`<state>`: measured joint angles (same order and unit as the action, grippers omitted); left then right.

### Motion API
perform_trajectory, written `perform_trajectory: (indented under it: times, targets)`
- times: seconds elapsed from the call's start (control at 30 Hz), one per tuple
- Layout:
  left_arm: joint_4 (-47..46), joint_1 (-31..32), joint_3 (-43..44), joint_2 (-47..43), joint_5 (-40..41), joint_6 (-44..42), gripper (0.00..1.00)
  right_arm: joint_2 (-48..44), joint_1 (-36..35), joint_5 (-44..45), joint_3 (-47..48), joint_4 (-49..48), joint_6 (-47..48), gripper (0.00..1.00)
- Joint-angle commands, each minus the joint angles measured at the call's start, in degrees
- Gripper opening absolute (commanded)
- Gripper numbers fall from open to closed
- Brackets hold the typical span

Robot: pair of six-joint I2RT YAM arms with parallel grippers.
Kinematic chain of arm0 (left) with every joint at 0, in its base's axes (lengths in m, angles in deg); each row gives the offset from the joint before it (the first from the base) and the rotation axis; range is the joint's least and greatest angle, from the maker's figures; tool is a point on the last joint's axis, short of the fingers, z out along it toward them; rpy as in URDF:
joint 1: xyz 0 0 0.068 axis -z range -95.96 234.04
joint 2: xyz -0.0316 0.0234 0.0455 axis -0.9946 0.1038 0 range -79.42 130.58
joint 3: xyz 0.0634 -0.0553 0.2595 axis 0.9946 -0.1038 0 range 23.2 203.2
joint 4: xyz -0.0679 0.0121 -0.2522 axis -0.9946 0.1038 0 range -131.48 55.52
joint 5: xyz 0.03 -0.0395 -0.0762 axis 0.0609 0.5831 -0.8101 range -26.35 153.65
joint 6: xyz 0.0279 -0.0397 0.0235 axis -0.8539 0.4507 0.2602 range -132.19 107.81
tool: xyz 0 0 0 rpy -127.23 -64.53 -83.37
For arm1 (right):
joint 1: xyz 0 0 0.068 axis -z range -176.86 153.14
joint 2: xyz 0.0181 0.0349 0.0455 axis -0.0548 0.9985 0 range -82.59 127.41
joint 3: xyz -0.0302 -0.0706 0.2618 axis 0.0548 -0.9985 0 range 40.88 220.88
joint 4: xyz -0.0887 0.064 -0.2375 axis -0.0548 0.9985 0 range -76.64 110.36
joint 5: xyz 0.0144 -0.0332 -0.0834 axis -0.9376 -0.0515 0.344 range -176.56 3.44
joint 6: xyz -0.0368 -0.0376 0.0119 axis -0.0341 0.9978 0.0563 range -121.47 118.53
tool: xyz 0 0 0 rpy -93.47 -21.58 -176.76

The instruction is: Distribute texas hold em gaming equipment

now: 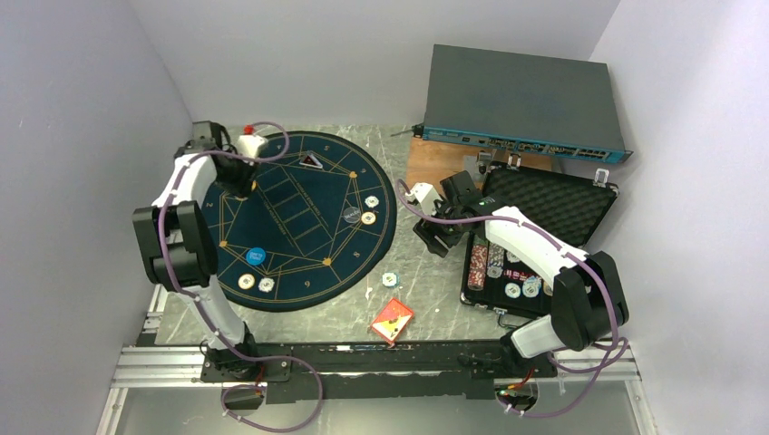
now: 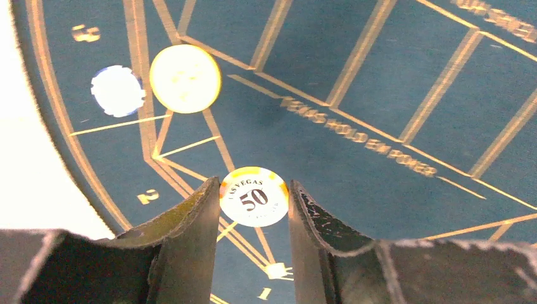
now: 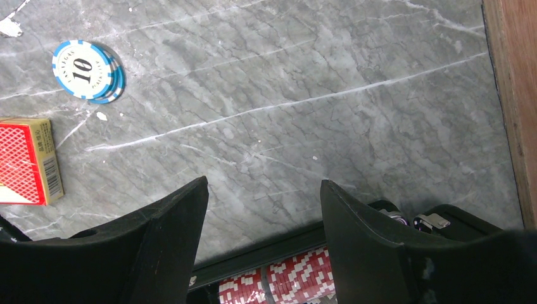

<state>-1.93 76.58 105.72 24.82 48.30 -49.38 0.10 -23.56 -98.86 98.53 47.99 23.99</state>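
Lower centre, left wrist view: white 50 chip (image 2: 253, 206), orange-yellow rim, held above navy mat (image 2: 380, 95), pinched by left gripper (image 2: 253, 182). Right gripper (image 3: 263, 182) spread, empty.

Through the left wrist's camera the yellow disc (image 2: 185, 78) is glared out, its face unreadable, and the small chip (image 2: 117, 90) beside it is a bright smear, its markings lost. The 50 chip (image 2: 254, 196) sits between the tips of the left gripper (image 2: 254, 187); pinched or only flanked, I cannot tell. On the right wrist's side the red card box (image 3: 25, 161) runs off the left edge, the 10 chip (image 3: 82, 66) covers most of the chips under it, and the red-and-white chips (image 3: 278, 282) in the case (image 1: 553, 204) are cut by the bottom edge. From overhead the whitish chips (image 1: 368, 217) on the mat (image 1: 354, 254) are too small to read
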Motion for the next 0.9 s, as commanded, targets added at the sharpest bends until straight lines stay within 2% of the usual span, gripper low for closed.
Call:
perform_trajectory:
  times: [0.0, 0.23, 0.63, 0.87]
  targets:
    - [0.9, -5.2, 6.4, 4.5, -3.3, -2.0, 0.34, -0.3, 0.2, -0.5, 0.2, 0.3, -0.1, 0.68]
    - [-2.2, -9.6, 17.7, 13.7, -4.9, -0.1, 0.34, 0.3, 0.2, -0.6, 0.2, 0.3, -0.1, 0.68]
    - [-1.3, -9.1, 38.6, 28.9, -6.1, 1.1, 0.36, 1.6, 0.2, 0.1, 0.3, 0.3, -0.1, 0.68]
    - [-1.2, -7.3, 44.4, 35.5, -4.3, 0.0, 0.36, 2.0, 0.3, 0.5, 0.2, 0.3, -0.2, 0.68]
